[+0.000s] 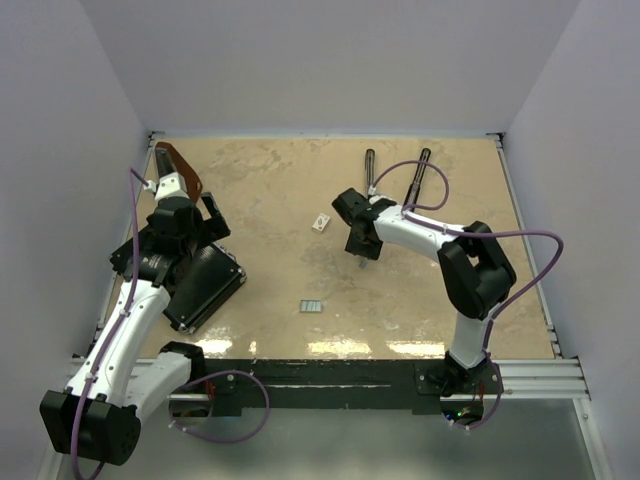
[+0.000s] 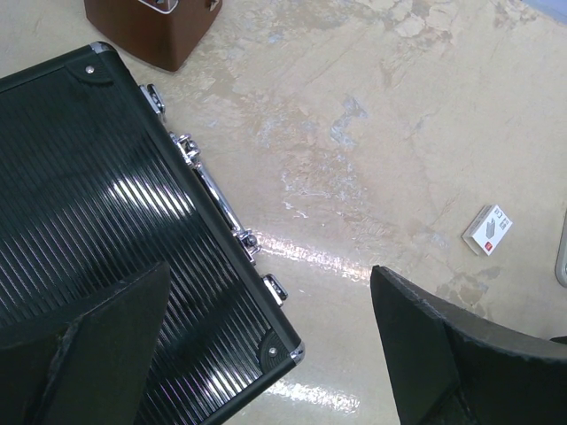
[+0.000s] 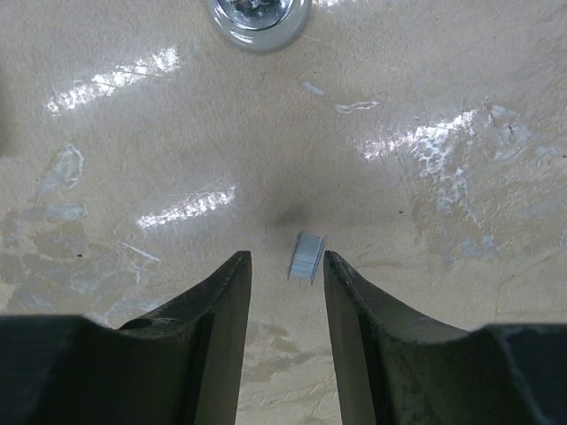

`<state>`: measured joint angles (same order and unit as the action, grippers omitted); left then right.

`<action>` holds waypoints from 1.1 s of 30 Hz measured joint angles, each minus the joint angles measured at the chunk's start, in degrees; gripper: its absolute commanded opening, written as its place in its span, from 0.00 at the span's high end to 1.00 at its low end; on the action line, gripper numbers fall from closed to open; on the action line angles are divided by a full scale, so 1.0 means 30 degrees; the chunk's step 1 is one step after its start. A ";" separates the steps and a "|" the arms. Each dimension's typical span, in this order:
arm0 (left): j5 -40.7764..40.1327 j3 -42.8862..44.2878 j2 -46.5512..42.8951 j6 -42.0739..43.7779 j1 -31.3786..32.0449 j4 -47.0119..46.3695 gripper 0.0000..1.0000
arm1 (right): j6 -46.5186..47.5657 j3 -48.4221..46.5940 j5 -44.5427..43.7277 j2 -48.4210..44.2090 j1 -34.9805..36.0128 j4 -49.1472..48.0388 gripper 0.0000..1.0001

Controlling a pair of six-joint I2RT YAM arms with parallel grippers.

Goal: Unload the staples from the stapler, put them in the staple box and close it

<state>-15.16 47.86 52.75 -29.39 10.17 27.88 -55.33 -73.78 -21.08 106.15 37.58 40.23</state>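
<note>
Near left claw [image 2: 270, 270]: black case [image 2: 89, 177], brown wedge [image 2: 159, 27].

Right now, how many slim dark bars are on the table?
2. Both lie at the far side: one bar beyond the right gripper, the other bar just right of it, crossed by the purple cable.

Bench top [image 1: 270, 190]: beige, mottled, glossy, scuffed. Plain pale walls [image 1: 330, 60] close it in on the left, far and right edges. Aluminium rail [image 1: 535, 372] along near edge, another down right edge. Light glare [image 1: 340, 347] streaks by near edge.
</note>
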 measured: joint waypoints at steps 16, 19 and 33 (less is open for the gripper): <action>0.0146 0.0000 -0.0007 0.0007 0.0000 0.0000 0.00 | -0.1923 0.0015 -0.0277 0.0488 0.0000 0.0466 0.57; 0.0146 0.0000 -0.0007 0.0000 0.0000 0.0000 0.00 | -0.2244 0.0015 -0.0299 0.0597 0.0000 0.0641 0.57; 0.0146 0.0000 -0.0007 0.0007 0.0000 0.0000 0.01 | -0.2761 0.0117 -0.0270 0.1071 0.0015 0.0481 0.67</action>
<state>-14.72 47.86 52.73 -29.36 10.17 27.88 -63.61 -73.43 -21.89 109.36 37.63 41.67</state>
